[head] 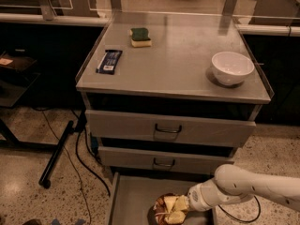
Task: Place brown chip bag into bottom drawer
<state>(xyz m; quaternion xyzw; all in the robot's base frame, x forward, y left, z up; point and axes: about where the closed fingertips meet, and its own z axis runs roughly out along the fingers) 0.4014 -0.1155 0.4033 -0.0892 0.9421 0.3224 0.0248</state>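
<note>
The brown chip bag [168,210], dark brown and pale tan, sits low in the open bottom drawer [129,196], at the bottom edge of the camera view. My gripper [180,206] is at the end of the white arm coming in from the right, and it is right against the bag's right side over the drawer floor. The bag's lower part is cut off by the frame edge.
Two higher drawers with dark wire handles [168,129] are shut. On the cabinet top [173,64] lie a dark blue wrapper [109,61], a green and yellow sponge [140,36] and a white bowl [232,68]. A black cable and a stand leg [58,153] lie on the floor at left.
</note>
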